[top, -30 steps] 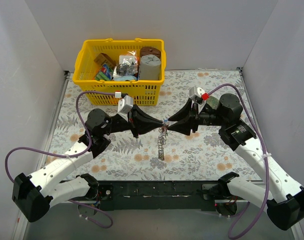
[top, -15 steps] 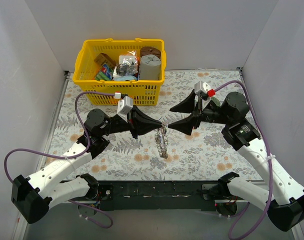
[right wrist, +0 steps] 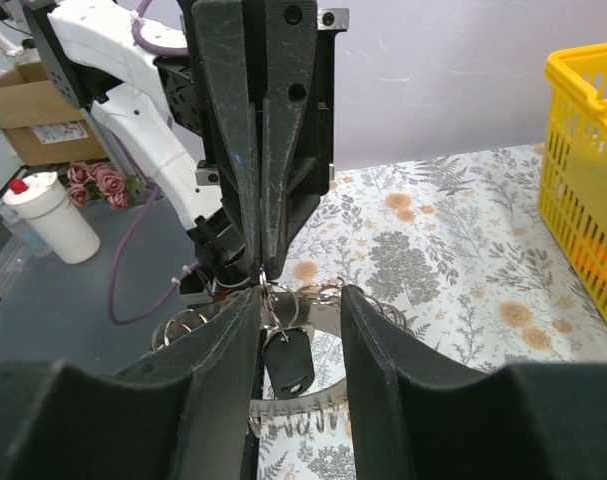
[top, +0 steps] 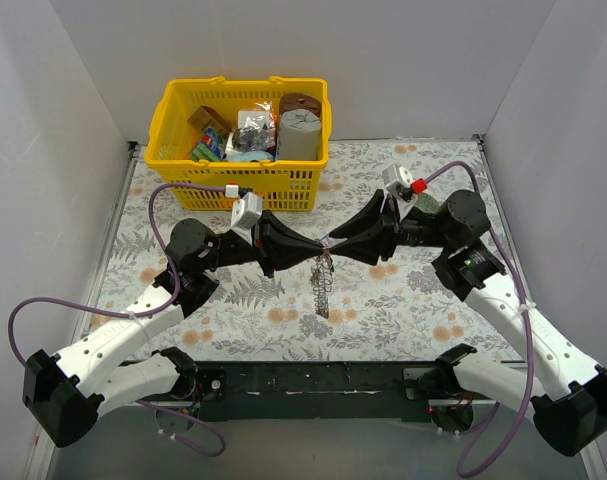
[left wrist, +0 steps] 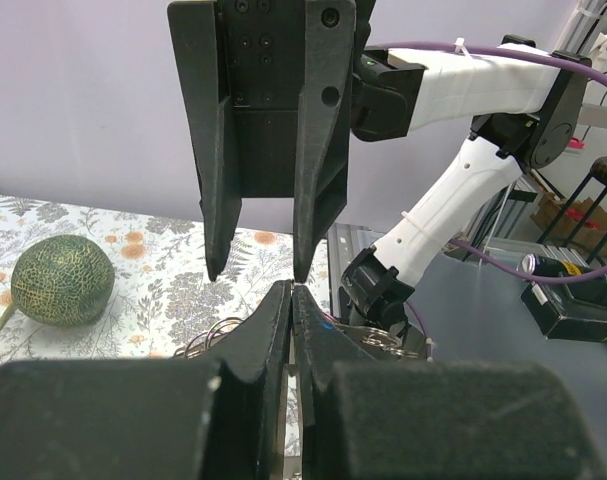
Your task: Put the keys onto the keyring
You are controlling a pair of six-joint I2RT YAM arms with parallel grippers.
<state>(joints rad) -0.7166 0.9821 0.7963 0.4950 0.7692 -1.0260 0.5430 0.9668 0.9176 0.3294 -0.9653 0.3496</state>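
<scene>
My left gripper [top: 318, 251] is shut on the top of the key bunch and holds it above the table. Its tips [left wrist: 291, 288] are pressed together on a thin wire ring. The keyring [right wrist: 293, 412], flat, silver and toothed, hangs below it, clear of the mat [top: 323, 290]. A dark-headed key [right wrist: 288, 362] dangles from small rings in front of it. I cannot pick out any coloured key heads. My right gripper [top: 335, 243] is open. Its fingers [right wrist: 223, 350] stand either side of the hanging key, the left one against the small rings. It faces the left gripper tip to tip.
A yellow basket [top: 188, 165] full of objects stands at the back left. A round green netted lump [left wrist: 61, 280] lies on the floral mat [top: 403, 300] near the right arm. Grey walls close in the left, right and back sides.
The right gripper pulled back to the right and opened wide. It has now come back to the left gripper's tip, still open. The left gripper kept holding the hanging bunch.
</scene>
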